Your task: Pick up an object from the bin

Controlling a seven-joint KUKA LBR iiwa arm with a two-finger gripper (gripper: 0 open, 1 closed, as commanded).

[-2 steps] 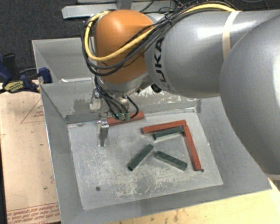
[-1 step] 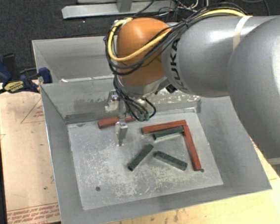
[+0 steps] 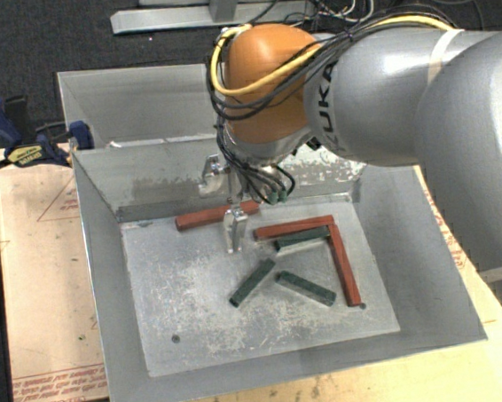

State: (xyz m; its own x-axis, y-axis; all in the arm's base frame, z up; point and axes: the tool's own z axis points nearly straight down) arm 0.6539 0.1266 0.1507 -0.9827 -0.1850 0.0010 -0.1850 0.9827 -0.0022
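Camera view: red bar (image 3: 201, 219) flat on the floor of the bin (image 3: 108, 282), close under the back wall, long axis left to right with a slight tilt. Meets the claw (image 3: 234, 237) near its right end and stretches away leftward from there, with most of its length on the claw's left. Claw opening, wide or narrow: cannot tell. Bar truly inside the claw or merely beside it: cannot tell either. Claw seen from above as a metal stalk crossing the bar and ending just in front of it.

Probably calls for a grip across the bar's short width, square to the long axis. Looks off-centre along the bar, so risks a drooping left end on the lift.

Just right of the claw, a red L (image 3: 295, 228): top leg roughly parallel to the red bar, starting near the claw but apart from it, other leg running toward the front of the bin. Tucked under the top leg, an upper green bar (image 3: 302, 243). Further front, a left green bar (image 3: 252, 283) and a right green bar (image 3: 306, 289), angled toward each other in a shallow peak, well apart from the red bar.

Nothing on top of the red bar, nothing touching it apart from perhaps the claw. Back wall near behind it, likely the only limit on the move. Orange cover (image 3: 260, 79) of the wrist directly above, ringed with cables.
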